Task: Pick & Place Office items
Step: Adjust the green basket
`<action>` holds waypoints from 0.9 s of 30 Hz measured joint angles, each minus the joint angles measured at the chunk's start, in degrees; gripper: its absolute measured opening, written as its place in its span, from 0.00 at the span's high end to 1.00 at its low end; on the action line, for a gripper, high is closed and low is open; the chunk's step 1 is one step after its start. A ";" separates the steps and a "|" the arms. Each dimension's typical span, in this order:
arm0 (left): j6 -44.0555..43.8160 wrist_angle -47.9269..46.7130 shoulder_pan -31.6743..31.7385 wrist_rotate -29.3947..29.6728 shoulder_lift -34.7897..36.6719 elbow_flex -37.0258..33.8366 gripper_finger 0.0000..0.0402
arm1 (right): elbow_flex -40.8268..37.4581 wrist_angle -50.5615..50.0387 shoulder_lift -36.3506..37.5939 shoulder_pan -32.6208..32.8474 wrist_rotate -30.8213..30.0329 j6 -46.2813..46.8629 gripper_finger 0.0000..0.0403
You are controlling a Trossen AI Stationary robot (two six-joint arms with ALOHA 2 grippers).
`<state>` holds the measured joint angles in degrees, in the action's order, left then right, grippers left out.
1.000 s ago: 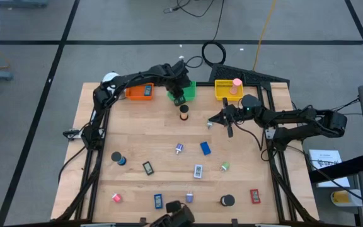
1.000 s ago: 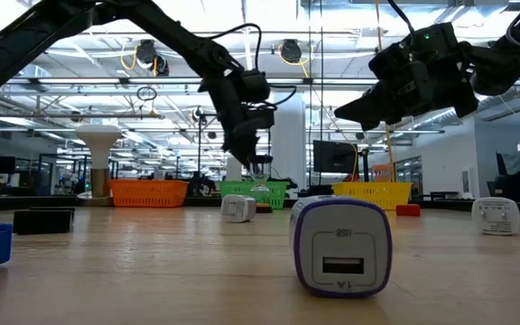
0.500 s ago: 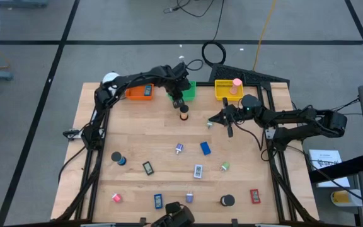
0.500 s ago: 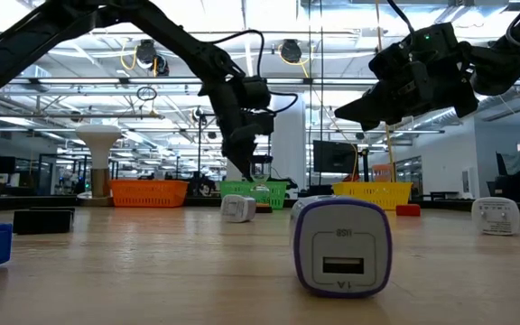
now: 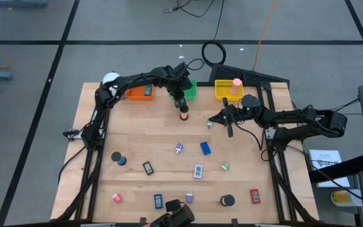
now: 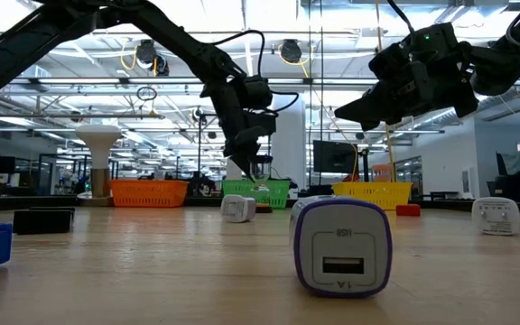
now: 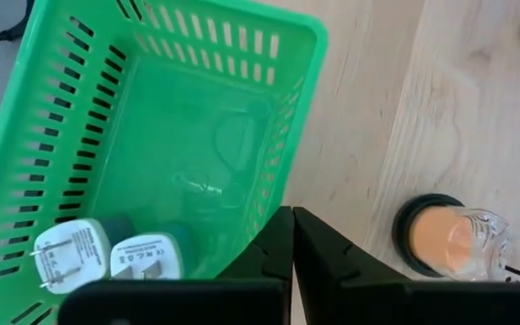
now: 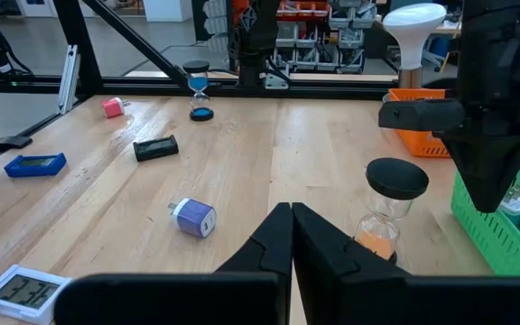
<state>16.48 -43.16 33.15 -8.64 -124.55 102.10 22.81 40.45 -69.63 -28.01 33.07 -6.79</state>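
My left gripper hangs shut and empty over the near wall of the green tray, pointing steeply down. Two white-and-green plugs lie in that tray. Beside the tray an hourglass with black caps and orange sand stands on the table. My right gripper is held level above the table to the hourglass's right, shut and empty. Office items lie across the near half: a blue piece, a purple plug, a black piece, a red piece.
An orange tray and a yellow tray flank the green one along the far edge. A white lamp stands at the far left corner. Black-capped hourglasses, a pink bit and a white display lie nearer.
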 joint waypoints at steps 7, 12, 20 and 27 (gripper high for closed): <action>-0.09 -0.50 -0.50 0.49 0.42 0.00 0.99 | 0.00 0.00 0.00 0.00 0.01 -0.02 1.00; 0.02 -0.49 -1.39 1.01 1.36 -0.02 0.99 | 0.00 0.00 0.00 0.00 0.01 -0.10 1.00; -0.60 2.49 -1.62 0.54 6.79 -3.08 0.99 | -0.02 -0.09 0.00 0.00 0.01 -0.33 1.00; -6.91 23.18 -1.62 -0.42 22.82 -25.59 0.99 | -0.04 -0.39 0.00 0.00 -0.29 -0.07 1.00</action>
<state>9.57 -19.98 31.52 -9.06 -101.73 76.51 22.76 40.05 -69.63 -28.01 32.78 -6.85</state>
